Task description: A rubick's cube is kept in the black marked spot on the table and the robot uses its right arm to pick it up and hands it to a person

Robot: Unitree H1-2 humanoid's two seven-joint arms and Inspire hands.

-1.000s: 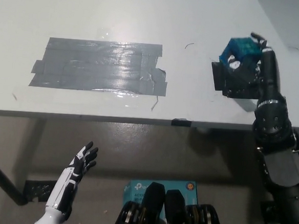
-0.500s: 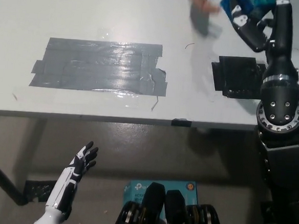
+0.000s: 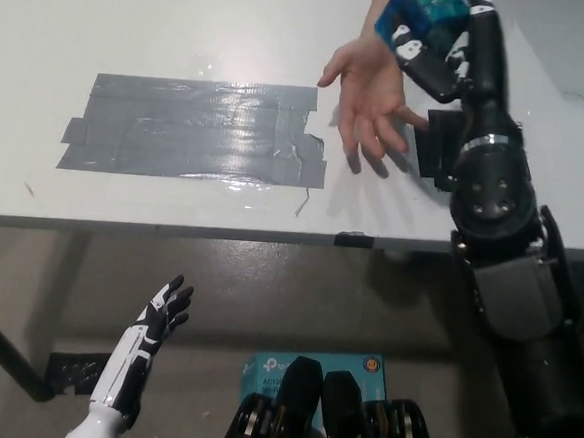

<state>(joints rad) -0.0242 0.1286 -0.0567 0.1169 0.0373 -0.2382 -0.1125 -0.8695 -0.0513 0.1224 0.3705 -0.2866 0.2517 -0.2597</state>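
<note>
One open palm has come in over the table just beside the black spot; the right hand, clasping the cube, has carried it up off that spot, so release looks next. Left hand hangs spread, below the table edge

Bright overhead light; glare on grey tape patch; under-table area dim.
</note>
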